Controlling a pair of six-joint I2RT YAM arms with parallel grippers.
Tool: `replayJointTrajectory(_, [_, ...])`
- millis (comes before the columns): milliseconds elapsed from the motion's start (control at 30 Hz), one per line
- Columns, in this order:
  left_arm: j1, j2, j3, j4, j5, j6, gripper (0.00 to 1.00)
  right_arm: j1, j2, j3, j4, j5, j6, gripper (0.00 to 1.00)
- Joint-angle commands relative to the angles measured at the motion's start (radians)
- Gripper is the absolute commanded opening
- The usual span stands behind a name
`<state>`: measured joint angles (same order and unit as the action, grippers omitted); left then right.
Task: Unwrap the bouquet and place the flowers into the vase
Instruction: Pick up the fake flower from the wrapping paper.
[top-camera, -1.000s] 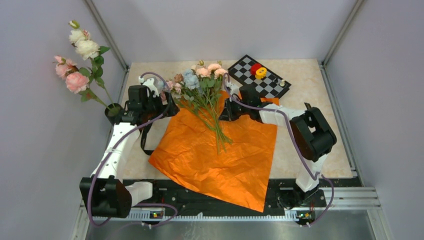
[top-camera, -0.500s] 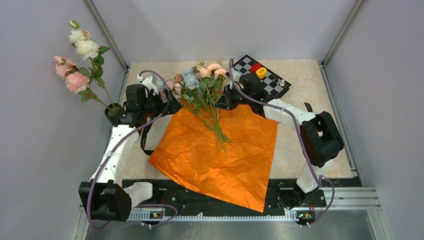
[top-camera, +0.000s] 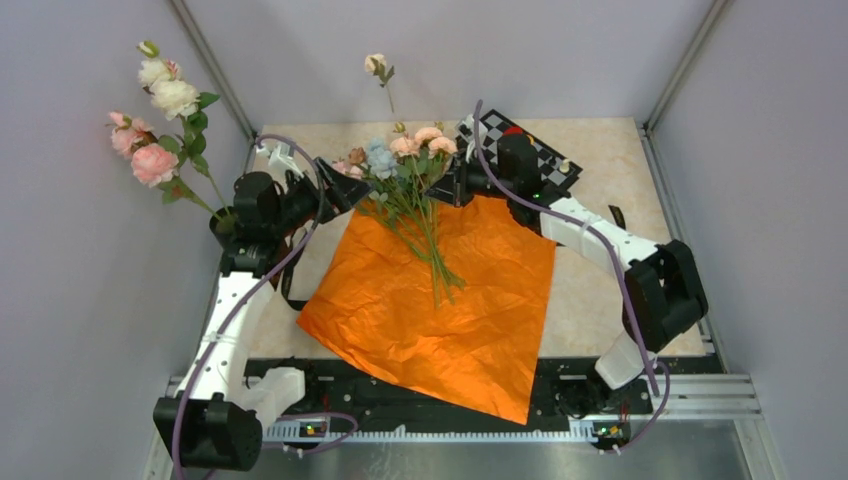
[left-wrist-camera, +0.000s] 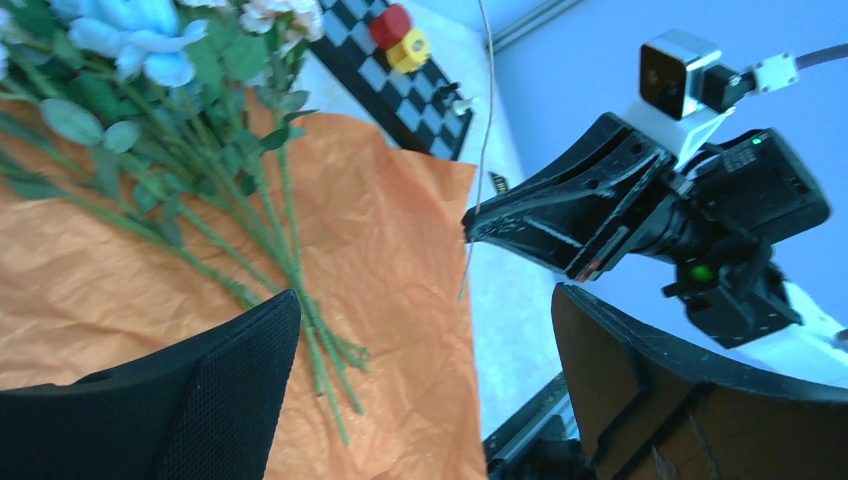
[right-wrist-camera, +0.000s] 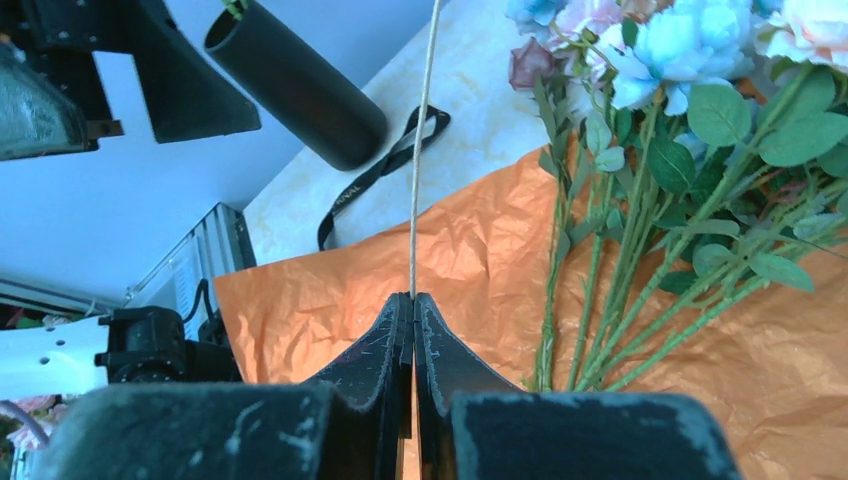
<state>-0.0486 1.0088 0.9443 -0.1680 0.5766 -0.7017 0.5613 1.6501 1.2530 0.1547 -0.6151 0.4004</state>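
At the counter's (top-camera: 590, 285) left edge, the plain black cylindrical vase (right-wrist-camera: 300, 85) holds only big roses (top-camera: 155, 160). The left gripper (left-wrist-camera: 425, 310) gapes wide and is empty. Unwrapping looks done. The black ribbon (right-wrist-camera: 385, 170), its lettering illegible, lies loose, and the pastel flowers (top-camera: 405, 160) lie on flat orange paper (top-camera: 450, 310). The right gripper (right-wrist-camera: 413, 300) pinches one thin stem (right-wrist-camera: 424, 150); the rest are not yet in the vase.

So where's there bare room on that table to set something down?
Bare tabletop shows right of the orange paper, beneath the right arm, and in the back-left corner behind the flowers. Crowded: the middle, with paper, flowers and the right gripper pinching one stem; the checkerboard back right; the vase and ribbon at left.
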Motion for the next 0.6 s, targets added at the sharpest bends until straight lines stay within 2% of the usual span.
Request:
replayJointTrajectory(0, [0.003, -0.013, -0.001, 0.228, 0.091, -0.161, 0.99, 0.038, -0.096, 0.036, 0.036, -0.011, -0.034, 0.0])
replayJointTrajectory(233, [0.003, 0.004, 0.002, 0.348, 0.107, -0.27, 0.99, 0.1, -0.168, -0.002, 0.017, -0.006, -0.069, 0.0])
replayJointTrajectory(433, [0.003, 0.019, 0.007, 0.548, 0.156, -0.436, 0.99, 0.166, -0.187, 0.002, -0.03, 0.006, -0.115, 0.0])
replayJointTrajectory(567, [0.004, 0.013, 0.019, 0.557, 0.154, -0.451, 0.99, 0.21, -0.188, 0.008, -0.048, 0.008, -0.138, 0.0])
